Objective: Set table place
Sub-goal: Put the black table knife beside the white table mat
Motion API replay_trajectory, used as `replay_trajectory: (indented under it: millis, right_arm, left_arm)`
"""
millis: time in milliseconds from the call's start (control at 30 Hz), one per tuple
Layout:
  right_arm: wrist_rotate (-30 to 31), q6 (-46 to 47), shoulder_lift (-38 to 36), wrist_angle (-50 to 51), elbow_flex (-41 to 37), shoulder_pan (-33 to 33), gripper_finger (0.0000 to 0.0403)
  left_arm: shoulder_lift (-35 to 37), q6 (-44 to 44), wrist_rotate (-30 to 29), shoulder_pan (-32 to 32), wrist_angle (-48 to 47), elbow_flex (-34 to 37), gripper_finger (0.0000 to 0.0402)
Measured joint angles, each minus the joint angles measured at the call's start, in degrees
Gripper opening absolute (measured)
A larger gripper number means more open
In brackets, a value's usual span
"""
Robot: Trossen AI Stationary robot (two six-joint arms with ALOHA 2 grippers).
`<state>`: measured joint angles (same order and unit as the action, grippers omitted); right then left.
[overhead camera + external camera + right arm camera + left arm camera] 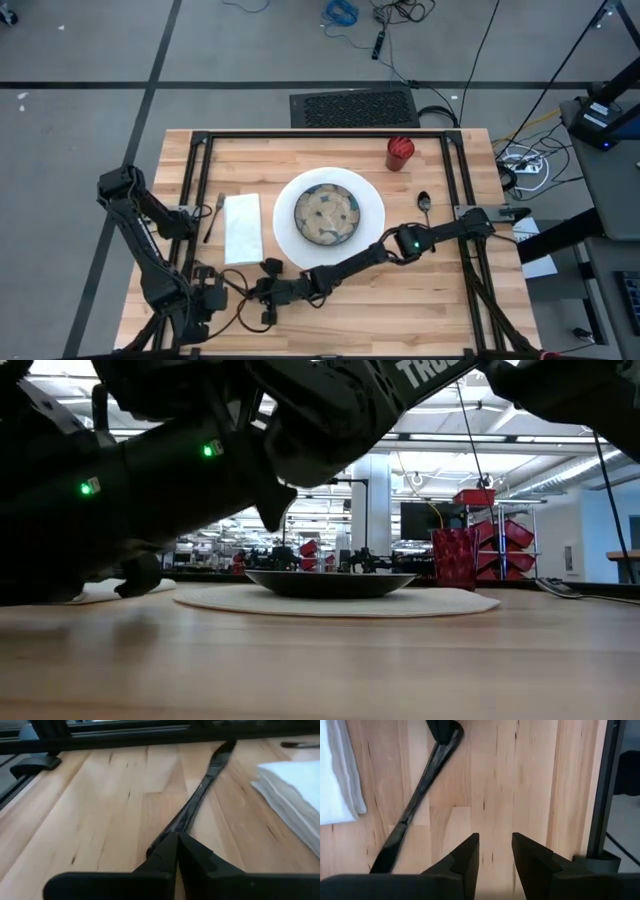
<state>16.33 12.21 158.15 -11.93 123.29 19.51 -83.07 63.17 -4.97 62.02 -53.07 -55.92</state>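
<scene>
A black knife (415, 800) lies on the light wood table (420, 290) near its front edge, just in front of the folded white napkin (243, 227). My right gripper (176, 845) has reached across from the right and is shut on one end of the knife. My left gripper (495, 855) hangs open above bare wood beside the knife, pointing down, with nothing between its fingers. In the high view both grippers sit close together at the near left (262, 292), (215, 297). My right gripper pinches the knife's near end (170, 831) between its two fingertips. The fingers come in low, slanting down from the table's right, roughly along the knife. The knife's far end (225, 746) rests on the table; whether the held end is raised I cannot tell.
A white plate (372, 228) carrying a patterned bowl (328, 213) sits mid-table. A fork (214, 216) lies left of the napkin, a spoon (424, 204) right of the plate, a red cup (400, 153) at the far right. Black frame tubes (320, 135) run around the tabletop.
</scene>
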Motion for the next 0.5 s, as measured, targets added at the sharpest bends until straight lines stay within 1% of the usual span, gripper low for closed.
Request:
replay_trajectory:
  millis: [300,400,500]
  right_arm:
    - [-0.84,1.32,-0.69,4.44,0.19,0.64,0.0000]
    - [-0.94,2.39,-2.19,9.90,0.21,1.89,0.0000]
    - [-1.01,3.53,-4.26,17.15,0.19,3.08,0.0000]
  left_arm:
    - [0.00,1.04,0.00,0.00,0.08,0.00,0.0102]
    - [0.00,1.79,-0.26,0.00,0.08,0.00,0.0102]
    - [-0.02,2.46,-3.11,0.00,0.07,0.04,0.0102]
